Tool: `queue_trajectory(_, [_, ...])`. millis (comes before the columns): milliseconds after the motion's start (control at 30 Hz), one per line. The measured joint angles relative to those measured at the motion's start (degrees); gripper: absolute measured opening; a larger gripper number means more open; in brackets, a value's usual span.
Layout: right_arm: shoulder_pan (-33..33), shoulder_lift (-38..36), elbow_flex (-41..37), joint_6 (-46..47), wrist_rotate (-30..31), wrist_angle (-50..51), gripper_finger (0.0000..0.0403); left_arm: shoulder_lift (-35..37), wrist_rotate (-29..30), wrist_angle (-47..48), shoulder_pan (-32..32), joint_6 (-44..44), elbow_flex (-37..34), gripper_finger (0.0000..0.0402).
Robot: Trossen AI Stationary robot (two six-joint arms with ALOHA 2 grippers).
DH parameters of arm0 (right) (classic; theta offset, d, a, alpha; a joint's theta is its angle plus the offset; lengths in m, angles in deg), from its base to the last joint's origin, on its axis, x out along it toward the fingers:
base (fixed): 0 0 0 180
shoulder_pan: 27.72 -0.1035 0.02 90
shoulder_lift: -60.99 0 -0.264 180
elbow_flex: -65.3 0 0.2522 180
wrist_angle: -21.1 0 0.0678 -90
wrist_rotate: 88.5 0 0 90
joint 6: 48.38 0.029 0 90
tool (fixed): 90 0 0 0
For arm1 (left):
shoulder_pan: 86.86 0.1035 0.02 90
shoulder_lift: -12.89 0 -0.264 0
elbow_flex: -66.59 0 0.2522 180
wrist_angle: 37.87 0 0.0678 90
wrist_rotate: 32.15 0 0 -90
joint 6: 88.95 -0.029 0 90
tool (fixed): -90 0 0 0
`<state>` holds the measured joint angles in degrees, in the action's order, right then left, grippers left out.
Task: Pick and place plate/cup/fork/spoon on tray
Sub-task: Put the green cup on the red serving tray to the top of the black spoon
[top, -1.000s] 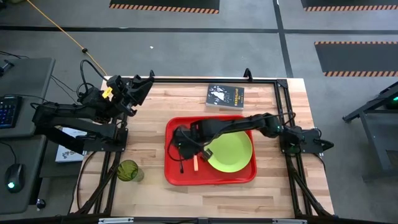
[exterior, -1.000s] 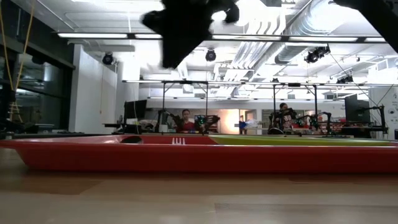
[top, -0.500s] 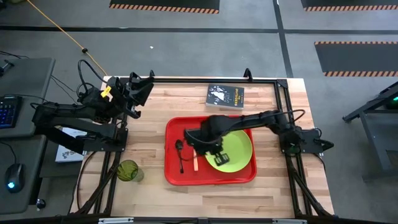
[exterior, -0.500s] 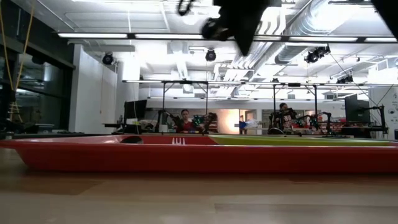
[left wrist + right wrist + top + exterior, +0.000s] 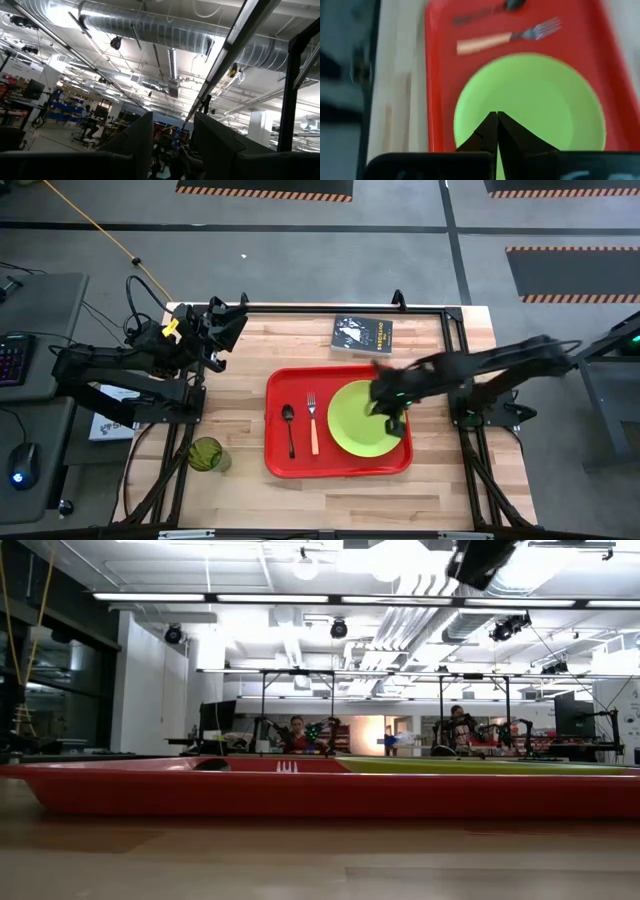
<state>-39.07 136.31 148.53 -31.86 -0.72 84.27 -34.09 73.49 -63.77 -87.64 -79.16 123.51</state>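
The red tray [image 5: 275, 385] lies mid-table. On it lie the lime-green plate [image 5: 355, 425] on its right half, the orange-handled fork [image 5: 313, 428] and the dark spoon [image 5: 289, 428] on its left half. The olive cup [image 5: 207, 454] stands on the table off the tray's near left corner. My right gripper [image 5: 383, 402] hangs above the plate's right part, shut and empty; its wrist view shows the fingertips [image 5: 496, 117] meeting over the plate [image 5: 535, 100]. My left gripper [image 5: 228, 320] waits at the far left corner, open [image 5: 172, 150], pointing up at the ceiling.
A black book [image 5: 362, 335] lies on the table beyond the tray's far edge. A black metal frame [image 5: 450, 315] runs along the table's edges. Bare wood shows left of the tray, around the cup. People sit at benches far behind the table [image 5: 297, 735].
My right gripper has gone from above the spoon and fork on the tray's left half toward the table's right edge, across the plate, rising as it went. The spoon and fork lie flat on the tray, now uncovered.
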Motion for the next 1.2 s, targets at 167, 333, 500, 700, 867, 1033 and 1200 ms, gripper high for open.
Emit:
queue_trajectory(167, [-1.4,-14.3,-10.9,8.0,5.6,-12.1,0.0,0.0,0.1,0.0,0.0,0.0,0.0,0.0131])
queue_trajectory(333, [-2.6,-24.5,-17.6,10.7,10.8,-21.0,0.0,0.0,0.1,0.0,0.0,0.0,0.0,0.0131])
queue_trajectory(500, [-3.0,-30.8,-19.7,10.6,14.6,-25.6,0.0,0.0,0.2,1.1,0.0,0.0,0.0,0.0131])
queue_trajectory(700, [-3.0,-35.4,-19.7,9.1,16.6,-28.4,0.0,0.0,0.2,3.4,0.0,0.2,0.0,0.0131])
queue_trajectory(867, [-3.0,-37.4,-19.7,9.0,16.8,-29.3,0.0,0.0,0.2,3.8,0.0,0.6,0.0,0.0131])
queue_trajectory(1033, [-3.0,-37.6,-19.7,7.3,16.8,-30.6,0.0,0.0,0.2,3.9,0.0,0.8,0.0,0.0131])
queue_trajectory(1200, [-3.0,-37.5,-19.7,5.8,16.8,-32.2,0.0,0.0,0.2,5.3,0.0,4.0,0.0,0.0131])
